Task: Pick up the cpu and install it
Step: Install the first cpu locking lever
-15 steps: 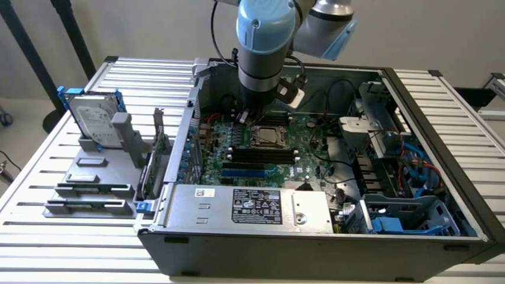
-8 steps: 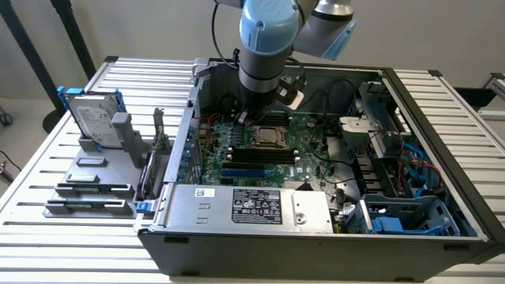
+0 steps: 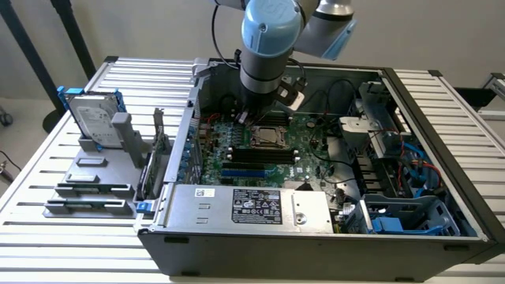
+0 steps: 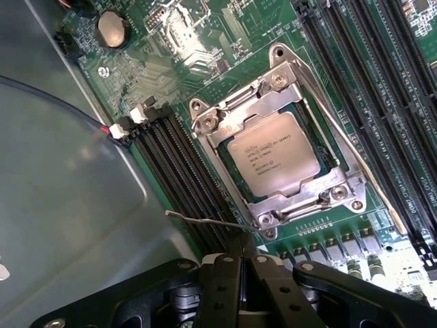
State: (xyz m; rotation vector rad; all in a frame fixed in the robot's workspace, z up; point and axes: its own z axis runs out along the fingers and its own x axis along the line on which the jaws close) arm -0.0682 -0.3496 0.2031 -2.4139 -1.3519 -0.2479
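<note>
The cpu (image 4: 273,155) lies flat in its socket on the green motherboard (image 4: 205,55), its silver top plate with printed text framed by the metal retention bracket (image 4: 311,195) that is folded down over it. My gripper (image 4: 239,263) is shut, its two dark fingers pressed together just beside the socket's corner. A thin wire socket lever (image 4: 205,220) juts out right at the fingertips; whether they touch it I cannot tell. In the exterior view the gripper (image 3: 251,118) hangs inside the open computer case, just above the cpu (image 3: 268,135).
Black memory slots (image 4: 181,174) flank the socket on both sides. A hard drive in a blue bracket (image 3: 93,121) stands on a grey fixture at the exterior view's left. The power supply (image 3: 251,208) fills the case's near edge, with cables and drive cages (image 3: 398,177) to the exterior view's right.
</note>
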